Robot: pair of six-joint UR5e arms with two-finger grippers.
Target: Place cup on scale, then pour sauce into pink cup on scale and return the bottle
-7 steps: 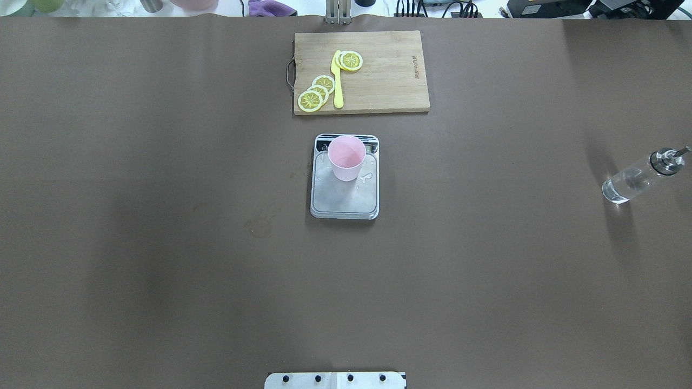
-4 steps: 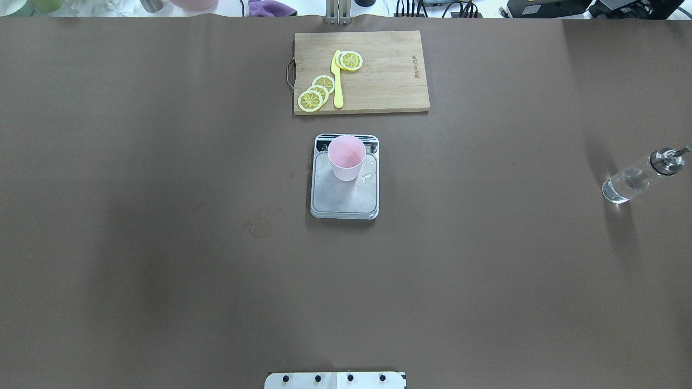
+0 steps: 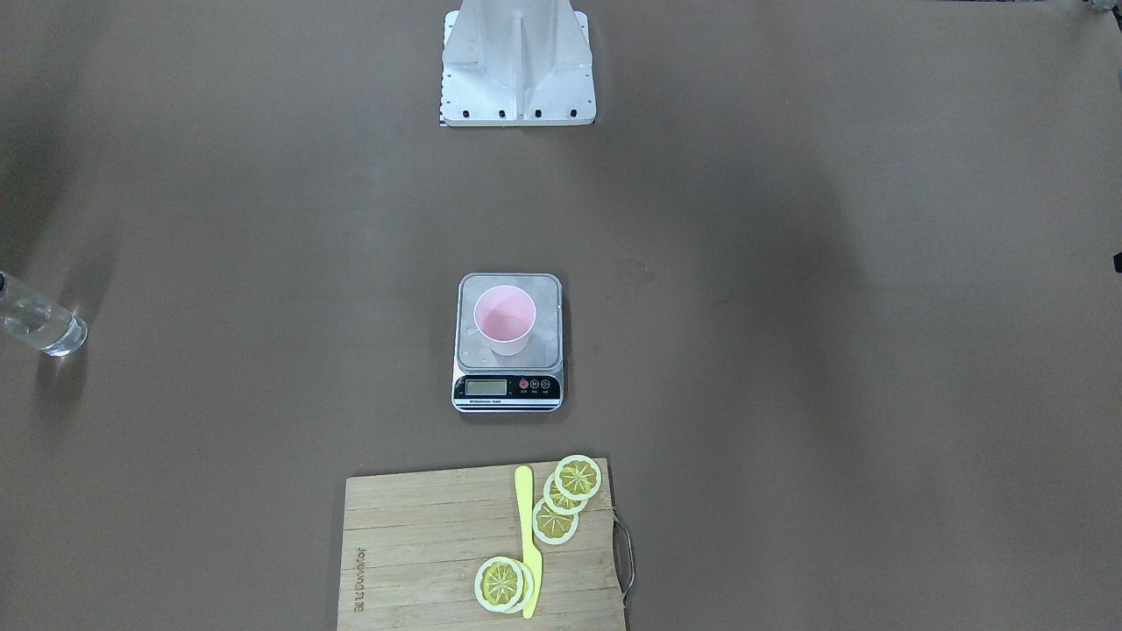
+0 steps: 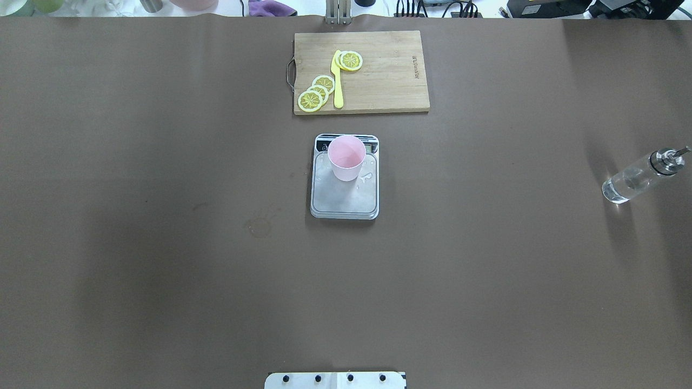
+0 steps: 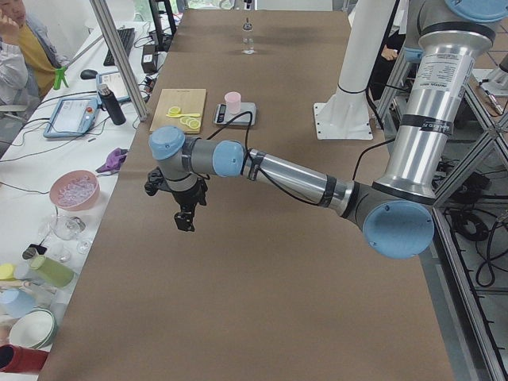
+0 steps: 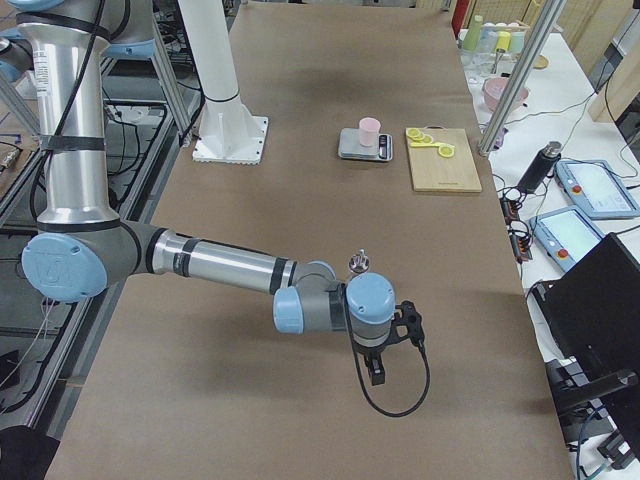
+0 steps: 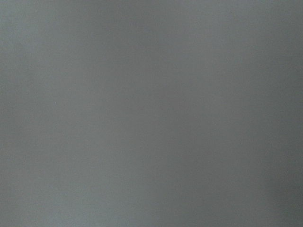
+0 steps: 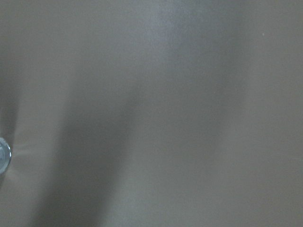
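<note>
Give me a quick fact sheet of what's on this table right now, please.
scale: centre, display facing away from the robot
cup: pink, upright on the scale
bottle: upright, far to the robot's right
cutting board: beyond the scale, holding lemon slices and a yellow knife
left gripper: above bare table, empty
right gripper: near the bottle, not touching it

Nothing reads clearly. The cutting board (image 3: 421, 543), at the desk's edge opposite the robot, bears a burnt-in brand mark (image 3: 358, 579). The scale (image 3: 550, 302) has tiny print under its display (image 3: 486, 386). Both are illegible.
</note>
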